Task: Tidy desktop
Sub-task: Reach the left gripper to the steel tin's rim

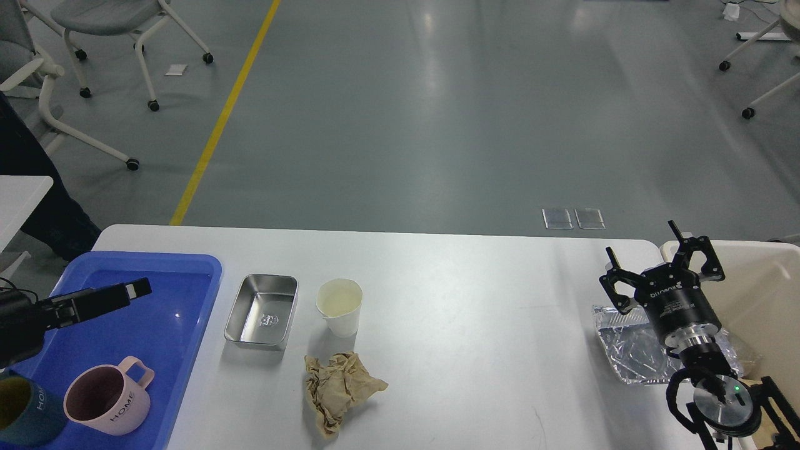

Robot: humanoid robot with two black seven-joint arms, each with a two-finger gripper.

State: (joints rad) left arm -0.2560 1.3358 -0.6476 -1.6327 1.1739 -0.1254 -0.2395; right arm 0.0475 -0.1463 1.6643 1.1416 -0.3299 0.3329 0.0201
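Observation:
A pink mug [106, 403] marked HOME stands upright in the blue tray [209, 284], next to a dark teal mug [22, 409] at the bottom left. My left gripper [134, 289] hovers over the tray, up and away from the pink mug, seen side-on and dark. A steel box [261, 310], a white paper cup [339, 306] and crumpled brown paper [340, 387] sit mid-table. My right gripper [659, 265] is open and empty above a crinkled foil sheet [628, 353].
A cream bin [765, 294] stands off the table's right edge, just beside my right gripper. The table's far edge runs behind the objects. Wheeled chairs [100, 25] stand on the floor at the far left and far right.

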